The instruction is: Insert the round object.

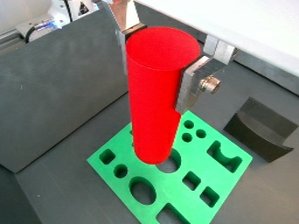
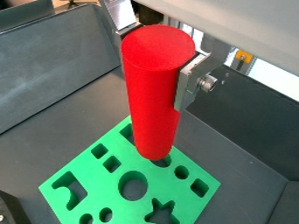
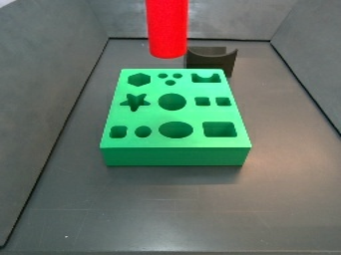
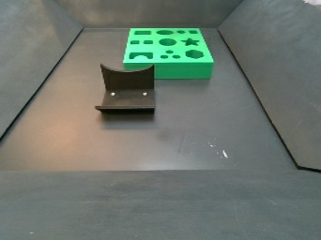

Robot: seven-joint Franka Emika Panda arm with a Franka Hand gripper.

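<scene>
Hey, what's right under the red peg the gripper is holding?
Below the red peg, held in the gripper, lies the green block with its shaped cutouts. In both wrist views the peg's lower end partly covers a hole in the block.

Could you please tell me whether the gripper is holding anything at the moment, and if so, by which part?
Yes. The gripper holds the red cylinder peg upright by its upper part, a silver finger pressed against its side, above the green block.
</scene>
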